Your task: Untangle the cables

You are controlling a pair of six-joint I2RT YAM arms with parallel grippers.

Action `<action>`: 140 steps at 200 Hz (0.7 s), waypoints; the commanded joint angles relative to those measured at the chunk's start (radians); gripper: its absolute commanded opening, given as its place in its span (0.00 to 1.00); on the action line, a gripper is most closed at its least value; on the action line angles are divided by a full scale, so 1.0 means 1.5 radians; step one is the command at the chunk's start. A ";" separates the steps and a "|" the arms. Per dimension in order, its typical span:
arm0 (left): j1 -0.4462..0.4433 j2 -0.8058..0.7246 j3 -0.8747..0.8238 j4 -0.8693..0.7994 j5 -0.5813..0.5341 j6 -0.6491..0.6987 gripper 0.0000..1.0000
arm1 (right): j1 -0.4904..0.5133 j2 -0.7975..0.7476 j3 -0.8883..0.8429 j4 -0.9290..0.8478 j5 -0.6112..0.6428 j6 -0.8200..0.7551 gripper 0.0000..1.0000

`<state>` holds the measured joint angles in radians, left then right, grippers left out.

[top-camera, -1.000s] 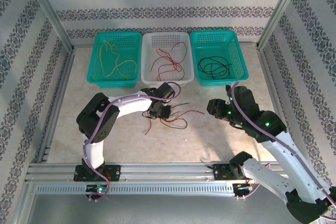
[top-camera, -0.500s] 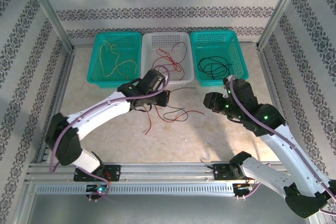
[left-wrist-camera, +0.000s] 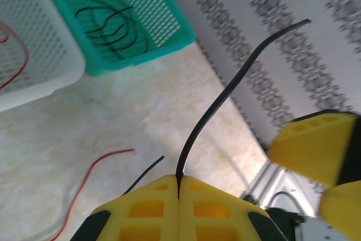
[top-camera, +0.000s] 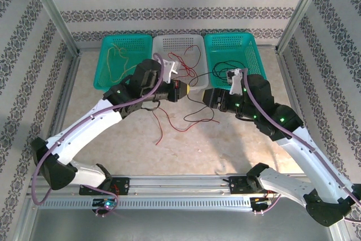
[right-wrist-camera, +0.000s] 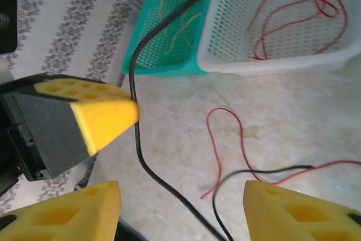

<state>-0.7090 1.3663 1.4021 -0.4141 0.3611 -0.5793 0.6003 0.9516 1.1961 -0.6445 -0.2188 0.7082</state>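
The surface (top-camera: 237,150) is a pale, marbled beige slab, bare toward the front and boxed in by a metal frame (top-camera: 169,183) (silver rails, with posts rising at the back corners). Walls (top-camera: 169,4) papered in grey-and-white ornamental stripes close it in on three sides. Along the back edge three baskets stand side by side: a left teal basket (top-camera: 121,87) with yellow cables (top-camera: 115,55), a white basket (top-camera: 177,37) with red cables (top-camera: 192,63), and a right teal basket (top-camera: 231,35) with black cables (top-camera: 225,71).

Just in front of the white basket the left gripper (top-camera: 177,90) is pinched tight on a black cable (left-wrist-camera: 225,91), which rises from between the pressed-together fingers in the left wrist view. The right gripper (top-camera: 210,97) faces it from close by with its jaws standing apart; in the right wrist view the black cable runs through the gap between them, and I cannot tell whether it touches either finger. A loose red cable (top-camera: 160,131) and more black loops lie on the surface below the two grippers.

The left arm covers part of the white basket's front, and the right arm the near corner of the right teal basket. From above, the strands under the grippers are too thin to tell how they cross. The right wrist view cuts the black cable off at the top and bottom edges
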 commanded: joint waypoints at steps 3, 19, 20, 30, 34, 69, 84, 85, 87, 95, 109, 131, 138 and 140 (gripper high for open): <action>0.024 -0.021 0.009 0.072 0.086 -0.050 0.00 | 0.007 -0.013 0.022 0.038 -0.020 -0.014 0.61; 0.032 -0.026 -0.006 0.105 0.115 -0.067 0.00 | 0.005 -0.018 0.026 0.046 -0.008 -0.005 0.63; 0.033 -0.027 -0.007 0.107 0.115 -0.068 0.00 | 0.005 -0.019 0.027 0.046 -0.007 -0.004 0.63; 0.033 -0.030 -0.017 0.120 0.124 -0.072 0.00 | 0.005 -0.016 0.036 0.056 -0.001 0.006 0.64; 0.033 -0.030 -0.021 0.125 0.128 -0.074 0.00 | 0.006 -0.014 0.041 0.058 0.004 0.009 0.65; 0.033 -0.034 -0.043 0.160 0.143 -0.087 0.00 | -0.010 0.041 0.118 0.051 0.058 0.057 0.65; 0.033 -0.034 -0.044 0.161 0.142 -0.087 0.00 | -0.010 0.078 0.152 0.056 0.050 0.063 0.63; 0.033 -0.034 -0.044 0.161 0.142 -0.087 0.00 | -0.009 0.081 0.155 0.056 0.050 0.063 0.63; 0.033 -0.034 -0.043 0.161 0.142 -0.087 0.00 | -0.009 0.086 0.159 0.055 0.050 0.064 0.63; 0.033 -0.036 -0.044 0.162 0.142 -0.086 0.00 | -0.008 0.104 0.176 0.048 0.051 0.067 0.62; 0.033 -0.040 -0.047 0.161 0.139 -0.085 0.00 | -0.003 0.127 0.193 0.041 0.057 0.069 0.60; 0.033 -0.052 -0.056 0.162 0.131 -0.082 0.00 | 0.001 0.139 0.190 0.043 0.076 0.082 0.59; 0.033 -0.056 -0.060 0.163 0.130 -0.082 0.00 | 0.001 0.141 0.187 0.046 0.077 0.085 0.59; 0.033 -0.056 -0.061 0.163 0.130 -0.081 0.00 | 0.000 0.142 0.187 0.048 0.078 0.086 0.59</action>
<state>-0.6674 1.3273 1.3289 -0.2279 0.5495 -0.6910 0.5919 1.1587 1.4654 -0.5800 -0.1432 0.8043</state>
